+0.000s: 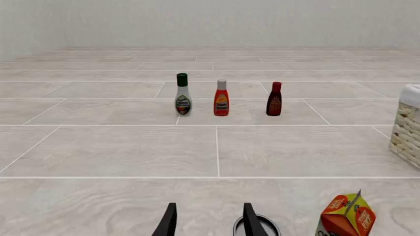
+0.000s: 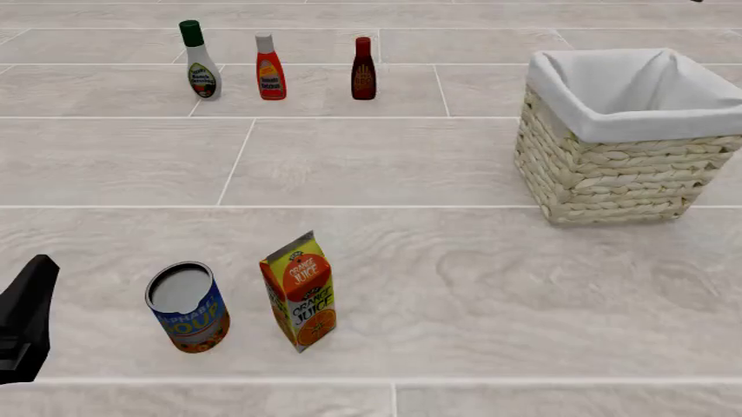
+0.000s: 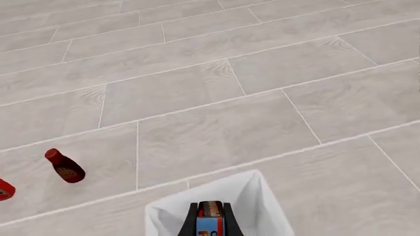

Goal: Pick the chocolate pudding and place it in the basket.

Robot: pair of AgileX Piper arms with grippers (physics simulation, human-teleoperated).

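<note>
Right now, nearest to you in the right wrist view, your right gripper (image 3: 211, 223) has its jaws closed on the chocolate pudding (image 3: 211, 216), a small box showing a blue band and a reddish label between the dark fingers. Just beyond and below it lies the white cloth lining of the basket (image 3: 253, 196), so the box appears to hang over the basket's opening. To finish well, check that the box sits inside the rim rather than above the folded cloth, lower it a little, then part the jaws so it drops flat. Your left gripper (image 1: 208, 221) waits with its jaws apart and empty, near the soup can (image 2: 187, 306) and orange juice carton (image 2: 301, 290). Farther off, three bottles stand in a row: white (image 2: 200, 60), orange (image 2: 270, 68) and dark brown (image 2: 363, 69).
</note>
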